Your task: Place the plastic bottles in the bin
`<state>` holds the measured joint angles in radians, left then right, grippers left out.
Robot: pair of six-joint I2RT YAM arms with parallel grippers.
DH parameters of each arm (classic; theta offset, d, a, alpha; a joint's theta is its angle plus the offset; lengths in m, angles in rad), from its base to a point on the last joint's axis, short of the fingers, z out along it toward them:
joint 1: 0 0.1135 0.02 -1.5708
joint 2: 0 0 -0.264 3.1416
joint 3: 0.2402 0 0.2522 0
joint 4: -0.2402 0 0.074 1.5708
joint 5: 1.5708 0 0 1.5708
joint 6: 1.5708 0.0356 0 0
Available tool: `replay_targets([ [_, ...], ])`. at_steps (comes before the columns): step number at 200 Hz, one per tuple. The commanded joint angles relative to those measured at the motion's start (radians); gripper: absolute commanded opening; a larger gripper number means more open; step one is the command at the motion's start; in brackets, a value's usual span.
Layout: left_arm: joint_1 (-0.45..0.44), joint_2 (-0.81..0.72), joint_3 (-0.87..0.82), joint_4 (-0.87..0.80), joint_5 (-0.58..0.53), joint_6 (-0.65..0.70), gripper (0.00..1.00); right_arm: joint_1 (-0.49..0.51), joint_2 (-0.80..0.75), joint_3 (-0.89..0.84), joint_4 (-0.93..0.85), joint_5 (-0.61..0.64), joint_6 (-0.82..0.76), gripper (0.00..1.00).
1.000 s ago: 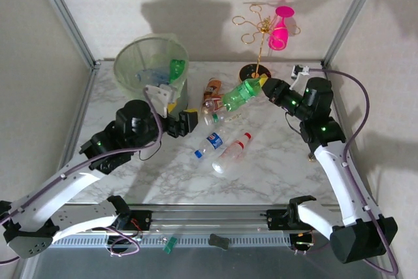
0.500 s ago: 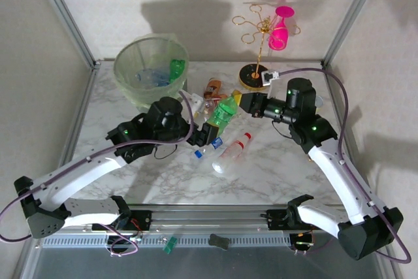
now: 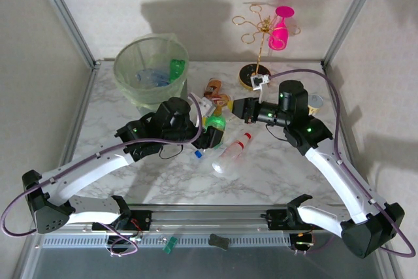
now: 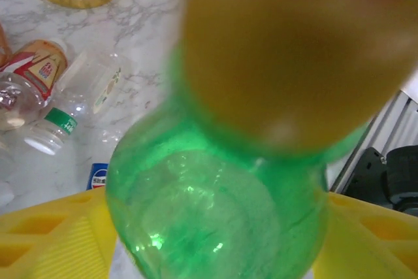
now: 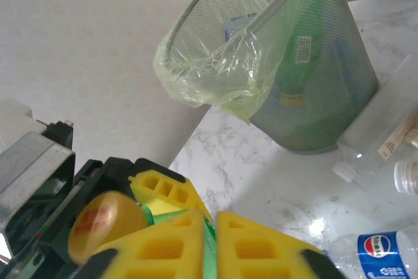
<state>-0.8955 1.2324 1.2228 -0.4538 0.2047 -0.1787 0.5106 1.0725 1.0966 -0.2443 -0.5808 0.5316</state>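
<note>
Two arms meet over the middle of the white marble-patterned table [image 3: 281, 174], sharing one green translucent plastic bottle [image 3: 215, 122] with a round orange-yellow cap [image 5: 104, 223]. The left gripper [image 3: 212, 134] is closed partway around the bottle's wide, bulbous body, with its two ridged yellow fingers [image 4: 52, 240] against either side. The right gripper [image 3: 237, 109] is pinched tight near the neck, and just a green sliver shows between its two blocky yellow fingers [image 5: 170, 246]. Five more bottles lie loose near the table's centre: two orange-labelled bottles [image 3: 212, 88], a clear green-capped bottle [image 4: 52, 129], a blue-labelled bottle [image 5: 385, 249] and a clear red-capped bottle [image 3: 233, 151]. The pale green translucent round bin [image 3: 130, 63], lined with a thin crinkled bag, stands at the far left corner. It holds a second green bottle [image 3: 177, 68] beside some bluish plastic. Near the far edge, one gold wire stand [image 3: 249, 73] on a round black base carries one glossy pink glass [image 3: 281, 29].
</note>
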Motion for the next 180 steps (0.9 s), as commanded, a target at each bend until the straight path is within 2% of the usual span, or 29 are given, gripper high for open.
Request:
replay_targets([
  [1,-0.007,0.006,0.016,0.026,0.047,0.004,0.70,0.009,-0.006,0.022,0.030,-0.026,-0.015,0.10],
  [35,-0.011,0.013,-0.009,0.057,0.014,0.002,0.67,0.008,-0.015,-0.011,0.056,0.023,0.002,0.10],
  [58,-0.011,0.028,-0.102,0.166,-0.119,-0.069,0.43,0.008,-0.003,-0.065,0.056,0.156,0.034,0.11],
  [76,-0.011,0.073,-0.114,0.170,-0.134,-0.105,0.34,0.010,0.018,-0.085,0.009,0.266,0.042,0.13],
  [110,-0.010,0.064,-0.150,0.190,-0.170,-0.141,0.38,0.015,0.012,-0.134,-0.065,0.385,0.039,0.23],
  [124,-0.011,0.055,-0.156,0.185,-0.184,-0.143,0.40,0.016,0.014,-0.145,-0.111,0.457,0.041,0.25],
  [180,-0.007,0.038,-0.178,0.184,-0.193,-0.162,0.48,0.027,0.005,-0.204,-0.183,0.564,0.146,0.46],
])
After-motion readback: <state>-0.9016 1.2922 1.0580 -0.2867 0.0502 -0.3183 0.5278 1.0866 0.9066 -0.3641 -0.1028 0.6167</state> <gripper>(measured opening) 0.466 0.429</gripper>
